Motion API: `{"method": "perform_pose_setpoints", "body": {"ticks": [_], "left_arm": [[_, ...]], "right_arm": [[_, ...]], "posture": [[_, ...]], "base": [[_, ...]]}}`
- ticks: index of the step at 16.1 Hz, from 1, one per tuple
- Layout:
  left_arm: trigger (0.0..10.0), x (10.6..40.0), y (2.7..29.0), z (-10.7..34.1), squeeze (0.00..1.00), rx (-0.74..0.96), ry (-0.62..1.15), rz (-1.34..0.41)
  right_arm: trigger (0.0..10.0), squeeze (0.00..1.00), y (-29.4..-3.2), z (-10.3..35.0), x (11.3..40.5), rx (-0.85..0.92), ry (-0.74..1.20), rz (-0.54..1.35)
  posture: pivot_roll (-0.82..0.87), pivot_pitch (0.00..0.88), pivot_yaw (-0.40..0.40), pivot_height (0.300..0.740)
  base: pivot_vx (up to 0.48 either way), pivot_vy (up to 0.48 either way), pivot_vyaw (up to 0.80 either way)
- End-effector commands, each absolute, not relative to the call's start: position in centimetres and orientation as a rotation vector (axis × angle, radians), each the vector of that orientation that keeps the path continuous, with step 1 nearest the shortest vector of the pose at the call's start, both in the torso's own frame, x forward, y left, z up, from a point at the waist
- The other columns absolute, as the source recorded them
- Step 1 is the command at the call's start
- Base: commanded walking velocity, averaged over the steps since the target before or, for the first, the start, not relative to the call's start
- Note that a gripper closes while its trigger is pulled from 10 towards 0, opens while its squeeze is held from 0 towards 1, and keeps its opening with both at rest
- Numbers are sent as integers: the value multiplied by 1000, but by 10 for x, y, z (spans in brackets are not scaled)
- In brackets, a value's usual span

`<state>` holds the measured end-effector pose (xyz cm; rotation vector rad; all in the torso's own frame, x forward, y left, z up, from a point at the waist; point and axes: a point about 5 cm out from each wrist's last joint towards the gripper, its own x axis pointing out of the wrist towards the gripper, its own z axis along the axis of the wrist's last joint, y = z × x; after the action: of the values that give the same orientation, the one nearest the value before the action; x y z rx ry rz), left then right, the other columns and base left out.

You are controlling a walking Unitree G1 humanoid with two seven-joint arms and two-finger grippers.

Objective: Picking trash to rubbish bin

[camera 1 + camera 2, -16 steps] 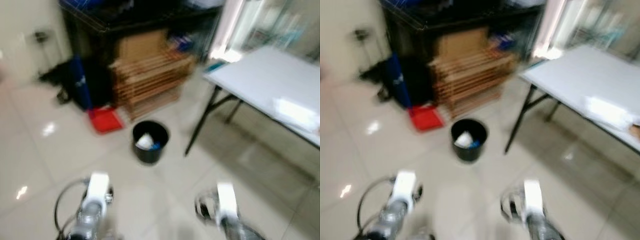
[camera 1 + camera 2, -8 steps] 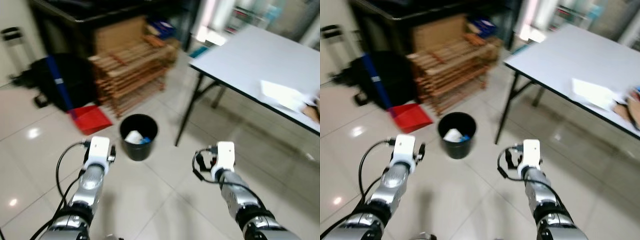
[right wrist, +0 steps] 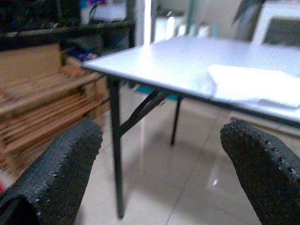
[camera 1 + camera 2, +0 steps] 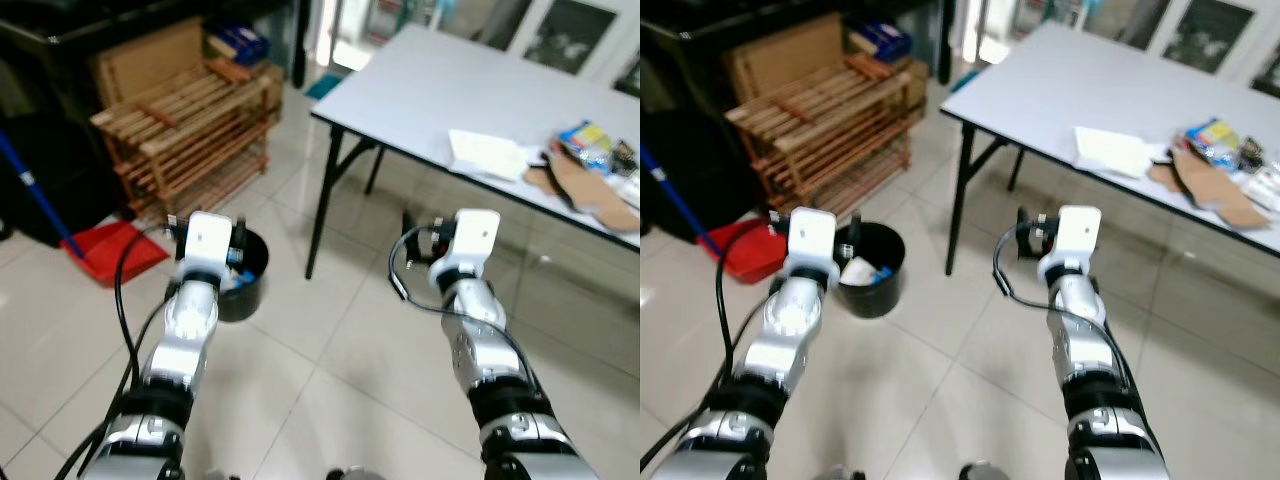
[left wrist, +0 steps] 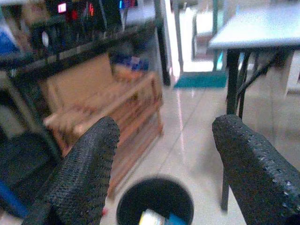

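A black rubbish bin (image 4: 869, 270) stands on the tiled floor at my left, with white and blue scraps inside; it also lies below my left gripper (image 5: 166, 124), which is open and empty. My right gripper (image 3: 162, 127) is open too, held in the air short of the white table (image 4: 420, 90). On the table's right part lie a white folded sheet (image 4: 485, 155), a brown cardboard piece (image 4: 580, 190) and colourful wrappers (image 4: 588, 138). Both silver arms reach forward at about the same height.
A wooden slatted rack (image 4: 185, 130) with cardboard stands behind the bin, under a dark shelf. A red dustpan (image 4: 112, 250) with a blue handle lies left of it. The table's black folding legs (image 4: 322, 205) stand between the bin and my right arm.
The camera has swung right and moved closer: the table now sits nearer and its litter shows. Both arms have risen and stretched forward. The blur has lessened.
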<state>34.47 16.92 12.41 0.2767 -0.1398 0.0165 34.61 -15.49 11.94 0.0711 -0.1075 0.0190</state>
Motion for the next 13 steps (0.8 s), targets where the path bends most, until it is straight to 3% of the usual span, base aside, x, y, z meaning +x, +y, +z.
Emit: {"method": "perform_pose_setpoints", "body": {"ticks": [1,4,7,13], "left_arm": [[10000,351,157,145,0,259,-200,3],[10000,353,150,155,0,227,-221,1],[10000,352,149,153,0,242,-201,17],[10000,350,151,156,0,244,-194,20]], "right_arm": [[10000,0,-154,133,348,45,-147,-2],[10000,0,-144,137,346,53,-154,9],[10000,0,-133,135,344,68,-133,17],[10000,0,-130,137,343,76,-117,23]], "posture": [[-65,75,-102,740],[-67,75,-99,740],[-64,75,-99,740],[-61,65,-99,740]], "base": [[0,0,-800],[0,0,-800],[0,-440,-800],[0,0,-800]]}}
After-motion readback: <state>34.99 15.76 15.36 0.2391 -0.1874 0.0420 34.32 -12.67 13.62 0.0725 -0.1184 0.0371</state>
